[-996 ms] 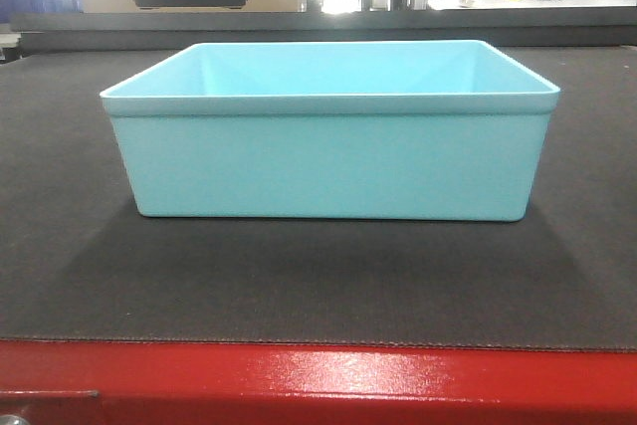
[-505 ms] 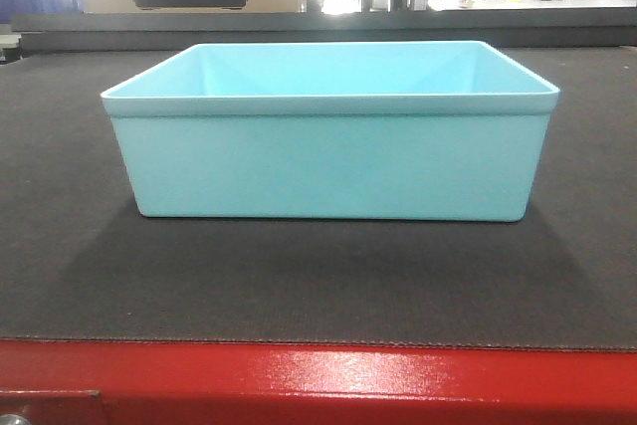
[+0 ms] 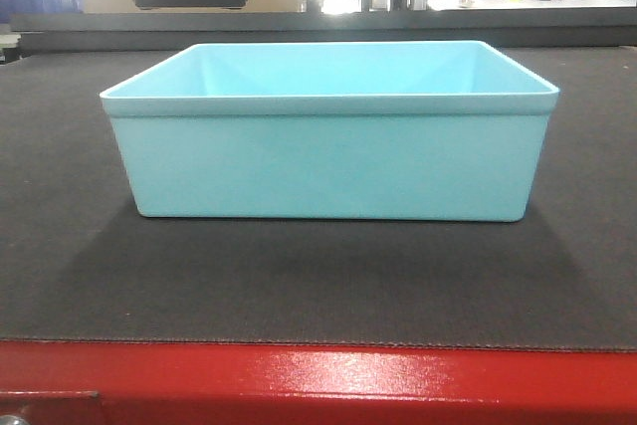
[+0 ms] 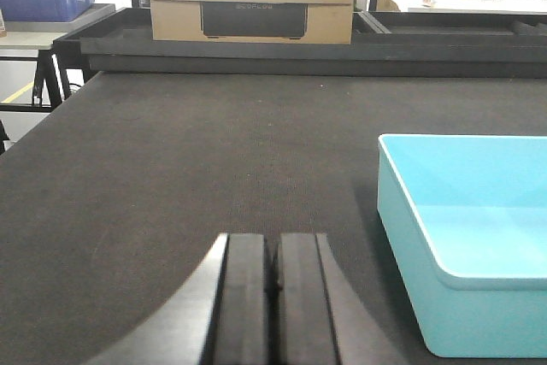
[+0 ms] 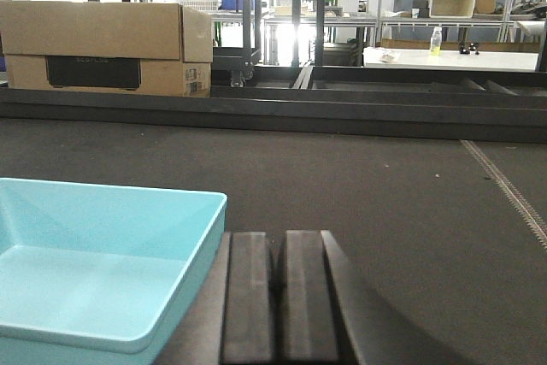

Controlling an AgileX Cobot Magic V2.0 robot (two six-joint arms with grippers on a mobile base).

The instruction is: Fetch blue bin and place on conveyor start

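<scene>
Nothing shifted — the blue bin (image 3: 328, 161) sits just as before.

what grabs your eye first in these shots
The pale turquoise blue bin stands out, sitting empty and upright on the dark grey belt just behind the glossy red front edge. On either side of it, the left tool and right tool are shut, holding nothing.

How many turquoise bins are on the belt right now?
1: the blue bin sits empty on the conveyor start, between the two shut grippers. More could lie outside these views.
</scene>
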